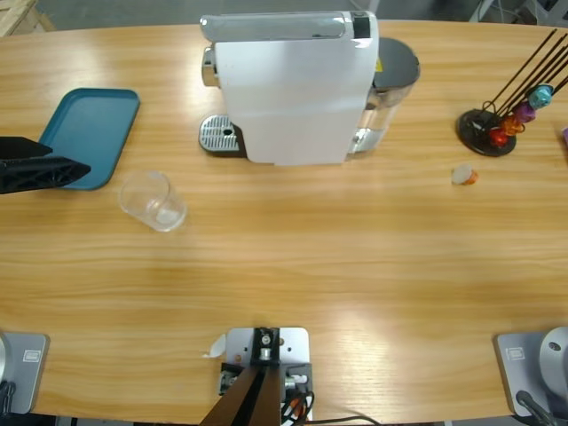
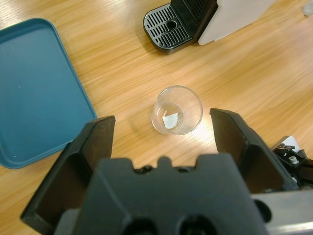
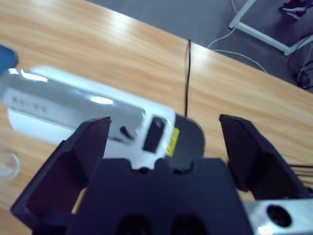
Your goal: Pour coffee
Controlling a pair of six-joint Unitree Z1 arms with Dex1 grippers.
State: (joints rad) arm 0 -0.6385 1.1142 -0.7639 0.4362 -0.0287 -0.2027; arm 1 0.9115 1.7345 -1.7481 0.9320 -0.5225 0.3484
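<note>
No coffee shows in any view. A small clear tumbler [image 1: 153, 201] stands on the table in front of the white coffee machine [image 1: 297, 84], and nothing dark shows inside it. In the left wrist view the tumbler [image 2: 177, 110] sits just beyond my left gripper [image 2: 163, 120], whose jaws are open wide with nothing between them. In the high view the left gripper [image 1: 62, 164] comes in from the left edge, a short way left of the tumbler. My right gripper [image 3: 166, 125] is open and empty, out of sight in the high view.
A teal tray [image 1: 93, 133] lies at the left, beside the machine's drip grille [image 1: 222, 135]. A small orange-and-white capsule [image 1: 463, 175] lies at the right, near a black capsule stand [image 1: 497, 124] with coloured capsules. The table's far edge and the floor show behind the machine in the right wrist view.
</note>
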